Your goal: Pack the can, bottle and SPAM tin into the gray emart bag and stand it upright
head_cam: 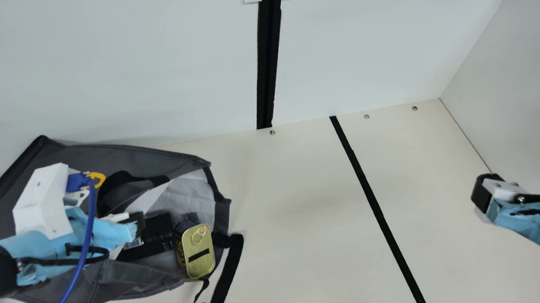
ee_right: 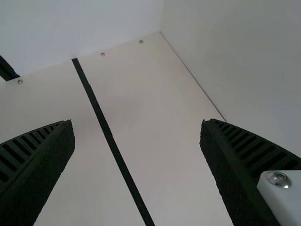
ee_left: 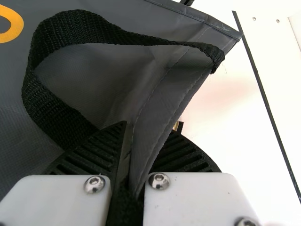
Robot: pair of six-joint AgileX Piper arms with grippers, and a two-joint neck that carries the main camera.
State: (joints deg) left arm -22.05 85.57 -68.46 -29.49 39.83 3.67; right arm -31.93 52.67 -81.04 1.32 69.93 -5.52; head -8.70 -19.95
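Gray emart bag [head_cam: 108,154]: on its side on cream table [head_cam: 295,196], at main view's left. Soft, limp cloth, likely sagging once loaded; best held by doubled hem or handle [ee_left: 89,23] roots. Long axis roughly crosswise, mouth toward right arm. SPAM tin [head_cam: 202,246] at mouth: hard, probably slick; dark goods deeper in, perhaps bottle, hard to tell. Left gripper [ee_left: 148,129] nearly closed, pinching bag cloth. Right gripper [ee_right: 137,122] wide apart, holding nothing.
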